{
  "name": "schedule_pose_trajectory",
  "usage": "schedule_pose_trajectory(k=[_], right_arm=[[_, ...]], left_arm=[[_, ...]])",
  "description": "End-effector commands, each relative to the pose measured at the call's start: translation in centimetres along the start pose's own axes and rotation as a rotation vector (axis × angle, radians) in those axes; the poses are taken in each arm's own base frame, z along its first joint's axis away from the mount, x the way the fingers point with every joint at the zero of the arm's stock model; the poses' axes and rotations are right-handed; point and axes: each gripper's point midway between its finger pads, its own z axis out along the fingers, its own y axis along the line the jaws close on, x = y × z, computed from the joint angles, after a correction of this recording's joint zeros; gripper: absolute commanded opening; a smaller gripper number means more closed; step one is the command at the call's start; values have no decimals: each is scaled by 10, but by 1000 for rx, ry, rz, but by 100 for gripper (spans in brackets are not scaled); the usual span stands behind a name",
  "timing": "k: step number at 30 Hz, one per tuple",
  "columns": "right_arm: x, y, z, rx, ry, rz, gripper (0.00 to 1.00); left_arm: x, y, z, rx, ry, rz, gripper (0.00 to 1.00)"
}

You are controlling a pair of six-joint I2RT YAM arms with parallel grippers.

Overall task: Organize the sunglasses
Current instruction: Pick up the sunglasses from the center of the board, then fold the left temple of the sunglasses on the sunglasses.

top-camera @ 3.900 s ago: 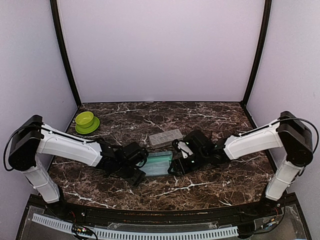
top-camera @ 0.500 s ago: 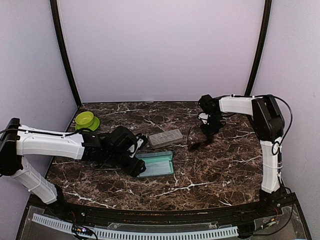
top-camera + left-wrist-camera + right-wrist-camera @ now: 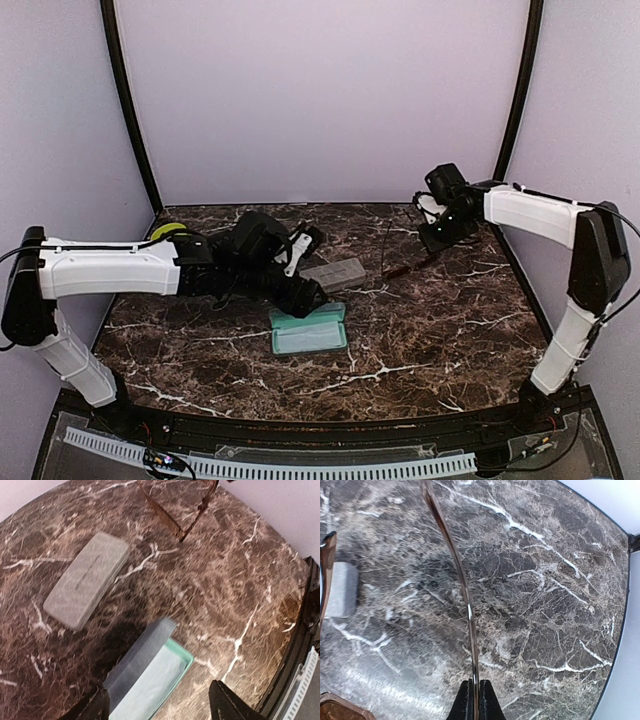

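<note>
The right gripper [image 3: 474,692], clamped on the brown sunglasses [image 3: 462,590] by one temple, has lifted them beyond the open teal case [image 3: 310,328], ready for stowing; the left gripper [image 3: 161,704] gapes just behind it

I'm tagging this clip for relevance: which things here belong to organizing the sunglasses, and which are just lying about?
Job: brown-framed sunglasses, pinched in the right jaws; open teal case; probably the closed grey case.
Lying about: green bowl, partly hidden.
</note>
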Motion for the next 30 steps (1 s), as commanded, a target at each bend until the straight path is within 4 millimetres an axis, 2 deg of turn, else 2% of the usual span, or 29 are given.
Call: schedule_pose_trajectory(k=[1, 6, 12, 17, 30], right_arm=[[-18, 24, -33, -84, -183, 6, 0], [-22, 58, -73, -218, -322, 12, 0], [-10, 91, -91, -320, -368, -9, 0], [-1, 101, -95, -344, -371, -10, 0], [7, 110, -91, -365, -348, -17, 0]], left_arm=[[-50, -30, -1, 137, -130, 31, 71], [-75, -53, 3, 244, -184, 57, 71], [-92, -63, 8, 285, -212, 49, 71], [-97, -71, 16, 325, -202, 7, 71], [-84, -82, 40, 386, -131, -11, 71]])
